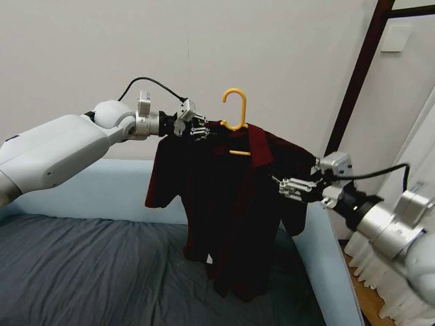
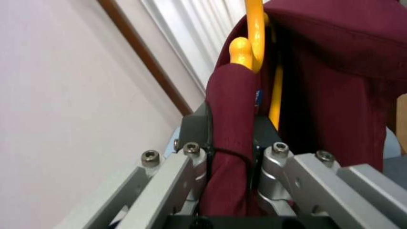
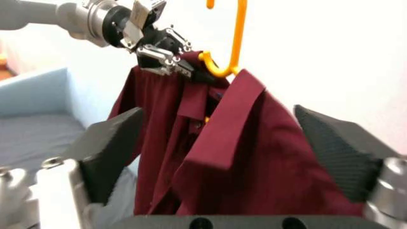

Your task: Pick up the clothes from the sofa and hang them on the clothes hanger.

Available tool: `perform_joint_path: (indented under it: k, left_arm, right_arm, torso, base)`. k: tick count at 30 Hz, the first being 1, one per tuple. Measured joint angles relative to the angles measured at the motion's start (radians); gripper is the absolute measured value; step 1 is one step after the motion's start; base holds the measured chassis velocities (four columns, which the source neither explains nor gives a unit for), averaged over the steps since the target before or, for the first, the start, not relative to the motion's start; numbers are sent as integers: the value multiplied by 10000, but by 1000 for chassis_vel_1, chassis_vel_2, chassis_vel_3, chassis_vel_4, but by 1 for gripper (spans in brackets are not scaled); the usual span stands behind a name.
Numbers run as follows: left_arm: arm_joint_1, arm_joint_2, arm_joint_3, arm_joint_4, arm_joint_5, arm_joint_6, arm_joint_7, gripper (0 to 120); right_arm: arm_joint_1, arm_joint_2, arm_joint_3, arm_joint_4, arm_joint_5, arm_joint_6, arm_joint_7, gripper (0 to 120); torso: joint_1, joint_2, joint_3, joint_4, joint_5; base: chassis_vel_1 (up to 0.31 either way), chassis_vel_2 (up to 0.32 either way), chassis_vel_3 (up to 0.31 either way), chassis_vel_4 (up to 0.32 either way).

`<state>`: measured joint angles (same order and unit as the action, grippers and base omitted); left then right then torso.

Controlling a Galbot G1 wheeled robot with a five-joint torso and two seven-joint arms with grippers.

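Shirt [image 1: 231, 204] — dark red, on yellow hanger [image 1: 235, 109] — clenched in left gripper [image 1: 202, 129] fingers; right gripper [image 1: 281, 185] fingers released.

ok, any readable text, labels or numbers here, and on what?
No legible text anywhere.
Small blue tag on the maroon shirt, beside the yellow hanger: too small to read.
Left gripper, clamped on the shirt by the hanger, and right gripper, by the sleeve: no markings visible.
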<state>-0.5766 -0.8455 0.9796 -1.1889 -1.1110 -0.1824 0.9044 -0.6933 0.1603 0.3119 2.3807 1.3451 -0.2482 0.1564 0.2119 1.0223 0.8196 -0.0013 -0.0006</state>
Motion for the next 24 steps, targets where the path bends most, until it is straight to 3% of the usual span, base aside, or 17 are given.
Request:
perform_joint_path:
  k: [6,12,24]
  left_arm:
    - [219,-237,-170,-246,244,-66,23,11]
    - [423,-513,-280,-364,301,-161,136,11]
    - [934,-36,-640,-1294,402,-28,8,11]
  right_arm:
    - [534,-896,-94,-660,895,-387,-851,100]
    - [675,-1589,-391,-1046,785,-823,-1034,100]
    - [647,-1804,-734,-1386,1755,-1268,-1316,100]
  torso:
    - [0,0,1,0,1]
    - [0,0,0,-4,1]
    - [0,0,1,1,-2]
  base:
    - [0,0,0,0]
    - [0,0,0,0]
    - [0,0,0,0]
